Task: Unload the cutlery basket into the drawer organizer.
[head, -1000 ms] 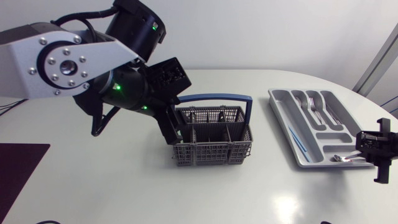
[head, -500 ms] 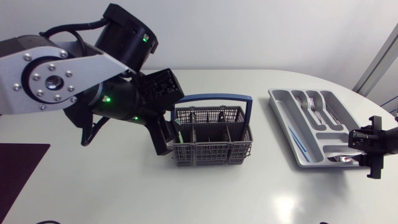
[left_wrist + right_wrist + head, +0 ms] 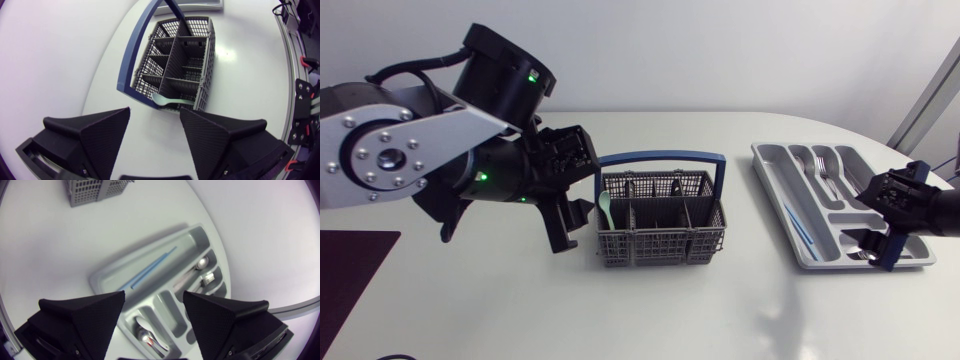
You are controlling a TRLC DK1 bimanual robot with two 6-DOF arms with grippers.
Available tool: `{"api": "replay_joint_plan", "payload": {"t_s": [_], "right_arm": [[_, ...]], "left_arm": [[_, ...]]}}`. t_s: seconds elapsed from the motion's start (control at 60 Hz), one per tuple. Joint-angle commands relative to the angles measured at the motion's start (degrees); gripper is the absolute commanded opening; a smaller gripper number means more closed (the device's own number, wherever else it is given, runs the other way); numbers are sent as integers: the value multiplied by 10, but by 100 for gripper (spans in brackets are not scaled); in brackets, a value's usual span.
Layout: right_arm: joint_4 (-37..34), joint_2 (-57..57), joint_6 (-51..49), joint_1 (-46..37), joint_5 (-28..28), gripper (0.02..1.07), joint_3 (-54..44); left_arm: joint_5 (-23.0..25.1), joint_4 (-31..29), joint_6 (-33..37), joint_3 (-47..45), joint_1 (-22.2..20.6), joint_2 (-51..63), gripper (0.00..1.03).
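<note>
While the right gripper (image 3: 154, 297) is hovering spread and empty over the drawer organizer (image 3: 773, 185), the left gripper (image 3: 155, 117) is hanging open beside the basket (image 3: 660, 245) — likely lining up on the green spoon (image 3: 172, 101) poking from it.

The basket (image 3: 660, 230) is matt grey plastic mesh; the organizer (image 3: 761, 160) is smooth grey plastic. The forks (image 3: 830, 172) are shiny metal, the table (image 3: 720, 310) glossy white.

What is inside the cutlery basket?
Only a pale green spoon shows, in the end compartment nearest the left end effector, its bowl above the rim. The basket looks otherwise empty, though dividers hide parts of its floor.
</note>
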Motion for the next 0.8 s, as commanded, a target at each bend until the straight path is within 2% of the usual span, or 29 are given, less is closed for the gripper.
{"api": "replay_joint_plan", "payload": {"t_s": [0.0, 0.267, 0.4, 0.783], "right_arm": [[-2, -31, 92, 44, -6, 88, -42], [1, -58, 249, 137, -20, 88, -75], [2, -50, 304, 162, -30, 88, -87], [1, -52, 331, 174, -41, 88, -96]], "left_arm": [[-7, -8, -59, 19, -9, 36, 68], [15, -61, -250, 86, -17, 101, 58], [50, -83, -329, 124, 13, 137, 48], [65, -90, -388, 133, 47, 172, 48]]}}
